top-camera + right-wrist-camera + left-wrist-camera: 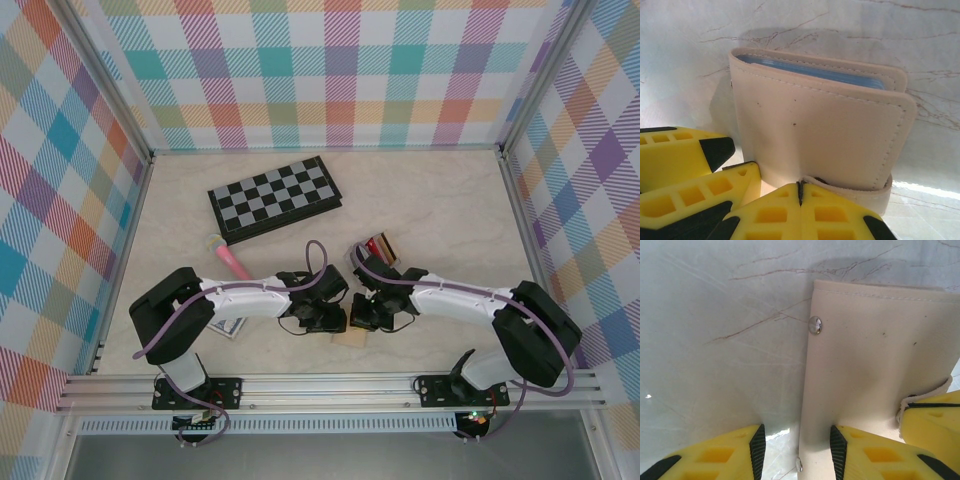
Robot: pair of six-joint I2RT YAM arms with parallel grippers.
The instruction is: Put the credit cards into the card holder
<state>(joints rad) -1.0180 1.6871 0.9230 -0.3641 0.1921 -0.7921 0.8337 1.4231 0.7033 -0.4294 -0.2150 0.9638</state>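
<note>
**Left pincer** (796, 440): we see it partly open, with one finger over the bare tabletop (715, 340) and the other over the face of the tan wallet (880, 355). The wallet's edge lies between the fingers, and they clamp nothing.

**Right pincer** (800, 189): closed, its tips meeting on the wallet's strap (855, 188), which appears pinched between them. The left pincer's fingers sit just beside it, at the same side of the wallet.

**Wallet:** folded, with pale blue sleeves (810, 70) showing in its open edge, ahead of the right pincer.

**Cards** (381, 244): red and gold, lying just beyond the right pincer and apart from it, too small for us to make out more.
</note>
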